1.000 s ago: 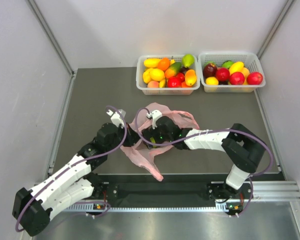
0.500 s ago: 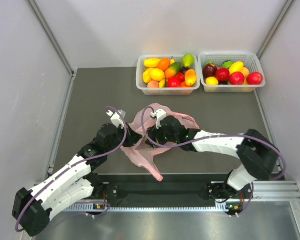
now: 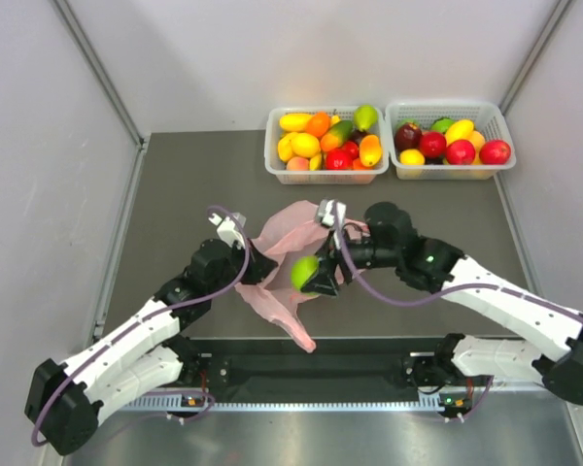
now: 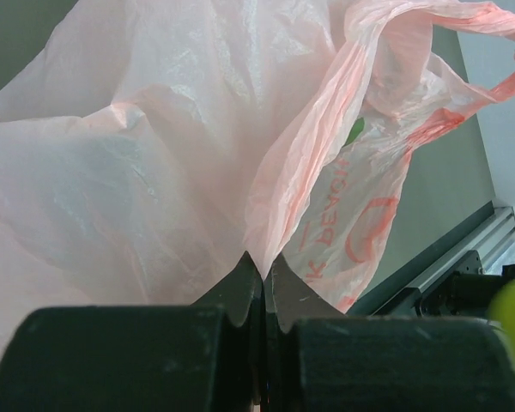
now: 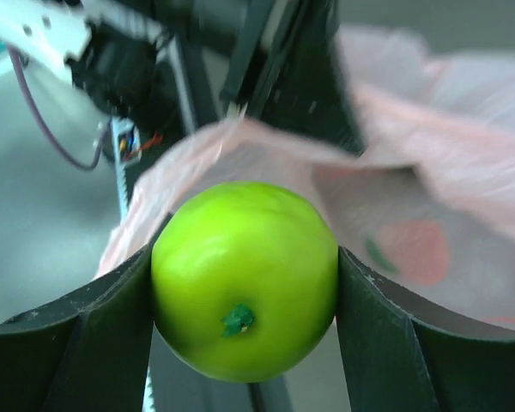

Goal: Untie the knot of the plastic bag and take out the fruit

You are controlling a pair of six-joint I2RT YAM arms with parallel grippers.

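The pink plastic bag (image 3: 287, 254) lies crumpled on the dark mat between my two arms, its mouth open; it fills the left wrist view (image 4: 154, 146). I see no knot in it. My left gripper (image 3: 260, 267) is shut on a fold of the bag's film (image 4: 262, 232) at its left side. My right gripper (image 3: 309, 276) is shut on a round green fruit (image 3: 304, 273) and holds it over the bag's near part; the fruit fills the right wrist view (image 5: 245, 279) between the fingers. Other fruit inside the bag is hidden.
Two white baskets stand at the back: the left basket (image 3: 276, 167) and the right basket (image 3: 451, 170), both full of mixed toy fruit. A metal rail (image 3: 369, 369) runs along the near edge. Grey walls enclose the mat on both sides.
My right gripper has risen up out of the bag, now with the green fruit in it. The left gripper has kept its hold on the bag.
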